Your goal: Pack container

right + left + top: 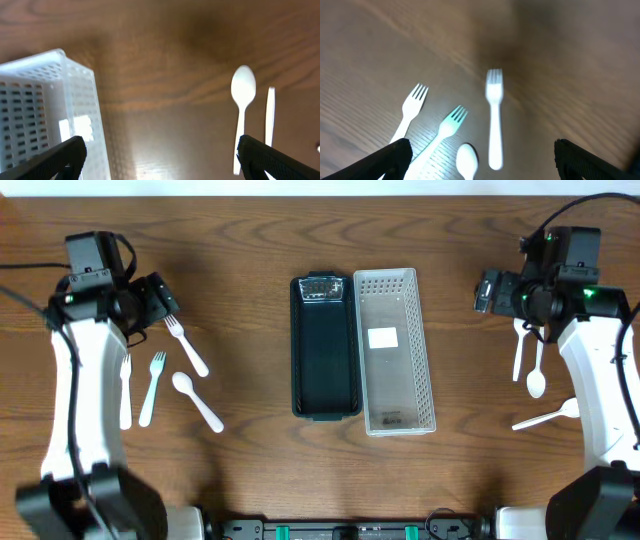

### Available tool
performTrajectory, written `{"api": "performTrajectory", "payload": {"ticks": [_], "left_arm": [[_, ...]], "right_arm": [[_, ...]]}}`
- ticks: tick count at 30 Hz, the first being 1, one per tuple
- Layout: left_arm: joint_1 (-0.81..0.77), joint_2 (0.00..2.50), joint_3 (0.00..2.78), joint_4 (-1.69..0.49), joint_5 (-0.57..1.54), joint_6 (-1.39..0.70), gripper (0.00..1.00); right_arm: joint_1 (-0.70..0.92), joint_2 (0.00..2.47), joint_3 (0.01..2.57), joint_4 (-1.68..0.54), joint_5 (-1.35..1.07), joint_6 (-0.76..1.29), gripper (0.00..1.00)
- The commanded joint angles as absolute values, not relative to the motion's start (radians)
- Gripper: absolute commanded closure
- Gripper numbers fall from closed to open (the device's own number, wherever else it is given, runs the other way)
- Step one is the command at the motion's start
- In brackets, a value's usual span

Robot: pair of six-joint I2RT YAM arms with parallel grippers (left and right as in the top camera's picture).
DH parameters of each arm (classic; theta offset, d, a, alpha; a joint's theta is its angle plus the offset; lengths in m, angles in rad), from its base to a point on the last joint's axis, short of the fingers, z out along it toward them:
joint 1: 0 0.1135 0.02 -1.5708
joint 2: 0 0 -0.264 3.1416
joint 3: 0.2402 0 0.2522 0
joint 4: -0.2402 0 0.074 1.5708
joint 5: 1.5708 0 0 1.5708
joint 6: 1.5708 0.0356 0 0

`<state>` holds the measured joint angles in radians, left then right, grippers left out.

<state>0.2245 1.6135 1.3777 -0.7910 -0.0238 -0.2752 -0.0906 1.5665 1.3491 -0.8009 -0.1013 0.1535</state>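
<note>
The white basket with little holes in its walls lies in the middle of the brown table. A small white patch shows on its floor. A dark tray lies side by side with the basket. It touches the basket's left wall and is about as long.

Well to the left of the basket lie two white forks, a pale blue fork and a white spoon. The slanted fork and the spoon are nearest the basket. The second fork is a bit farther out. The third fork is farthest, right beside the white arm. The left pincer hangs above these. Its fingers are spread wide and hold nothing.

Well to the right of the basket lies a long spoon. A thin white stick lies just beside it, on the basket side. It is another spoon. A slanted spoon lies near them. The right pincer hangs above the table between the basket and the long spoon. Its fingers are also spread wide and hold nothing.
</note>
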Motion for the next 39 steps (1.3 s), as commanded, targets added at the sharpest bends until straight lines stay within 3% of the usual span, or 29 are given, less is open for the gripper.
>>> {"api": "performTrajectory", "payload": {"ticks": [1,20,39], "left_arm": [[0.231,1.713,1.375,-0.779,-0.021,-0.316,0.06],[0.228,2.019,1.375,-0.694,0.102,-0.244,0.06],[0.177,2.056,1.375,-0.640,0.101,-0.176,0.07]], "right_arm": [[-0.090,1.573,1.354,-0.812,-0.109,0.171,0.01],[-0.090,1.573,1.354,-0.828,-0.109,0.168,0.01],[-0.090,1.573,1.354,-0.860,-0.109,0.168,0.01]]}}
